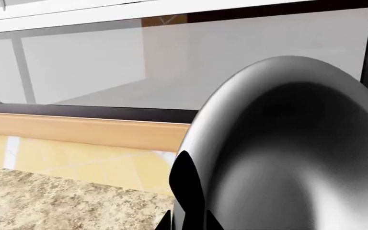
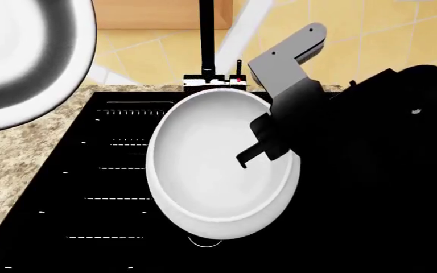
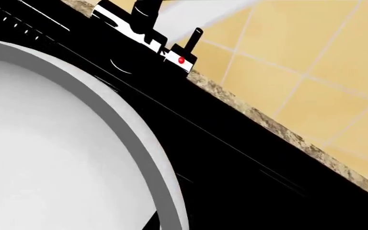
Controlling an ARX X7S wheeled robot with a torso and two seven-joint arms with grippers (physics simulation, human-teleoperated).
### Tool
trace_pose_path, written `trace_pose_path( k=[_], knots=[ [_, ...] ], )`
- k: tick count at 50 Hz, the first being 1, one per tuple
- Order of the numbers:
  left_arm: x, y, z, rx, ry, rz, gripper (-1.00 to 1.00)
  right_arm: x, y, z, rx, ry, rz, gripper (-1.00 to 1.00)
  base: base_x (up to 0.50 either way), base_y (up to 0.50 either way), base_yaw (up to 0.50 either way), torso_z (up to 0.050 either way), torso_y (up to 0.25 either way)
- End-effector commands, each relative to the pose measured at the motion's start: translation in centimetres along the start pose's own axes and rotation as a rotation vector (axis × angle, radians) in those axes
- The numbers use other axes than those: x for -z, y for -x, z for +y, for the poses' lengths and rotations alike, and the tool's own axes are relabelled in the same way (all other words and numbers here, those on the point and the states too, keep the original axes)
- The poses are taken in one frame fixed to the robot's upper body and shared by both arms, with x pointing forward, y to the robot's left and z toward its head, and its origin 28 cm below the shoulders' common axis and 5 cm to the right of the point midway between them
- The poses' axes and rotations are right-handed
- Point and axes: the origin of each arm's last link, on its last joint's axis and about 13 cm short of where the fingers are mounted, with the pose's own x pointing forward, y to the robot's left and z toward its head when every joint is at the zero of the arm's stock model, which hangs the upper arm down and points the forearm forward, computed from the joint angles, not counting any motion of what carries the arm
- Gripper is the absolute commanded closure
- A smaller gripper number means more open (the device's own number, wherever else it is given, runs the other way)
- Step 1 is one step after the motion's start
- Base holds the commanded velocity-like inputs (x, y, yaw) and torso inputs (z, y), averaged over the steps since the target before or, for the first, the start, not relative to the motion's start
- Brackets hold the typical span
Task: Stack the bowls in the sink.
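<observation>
— Where are the bowls?

— My right claw (image 2: 258, 149) grips the white bowl (image 2: 211, 170) by its rim above the sink (image 2: 59, 227). My left claw (image 1: 185, 211) pinches the grey bowl (image 1: 286, 143).

— Handling?

— Probably stiff, slippery; hold rims.

The right arm (image 2: 386, 114) was a bulky matt black shell with a small pale dot on top, ending in a grey angular bracket (image 2: 283, 62) with two dark screws, then a black claw (image 2: 260, 145) with squared fingers
</observation>
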Motion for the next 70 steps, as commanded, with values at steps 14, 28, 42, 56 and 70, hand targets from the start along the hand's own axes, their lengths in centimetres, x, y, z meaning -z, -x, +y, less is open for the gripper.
trace_pose_path(
  k=[14,28,42,56,70],
  knots=[
    [-0.3,0.2,0.3,-0.011,0.019,-0.029,1.0,-0.8,-1.4,0.1,0.021,0.005,0.097,1.0,0.0,0.0,0.0,0.0,0.0],
    [-0.2,0.3,0.4,-0.014,0.022,-0.028,1.0,-0.7,-2.7,1.0,0.044,0.045,0.153,1.0,0.0,0.0,0.0,0.0,0.001],
    [-0.1,0.1,0.3,-0.011,0.023,-0.026,1.0,-0.8,-3.4,1.2,0.048,0.052,0.174,1.0,0.0,0.0,0.0,0.001,0.001],
    [-0.1,0.1,0.3,-0.011,0.023,-0.025,1.0,0.3,-4.9,1.6,0.035,0.007,0.208,1.0,0.0,0.0,0.0,0.0,0.001],
    [0.0,0.2,0.4,-0.014,0.024,-0.023,1.0,1.2,-6.1,2.5,0.013,-0.022,0.267,1.0,0.0,0.0,0.0,0.0,0.0]
  ],
)
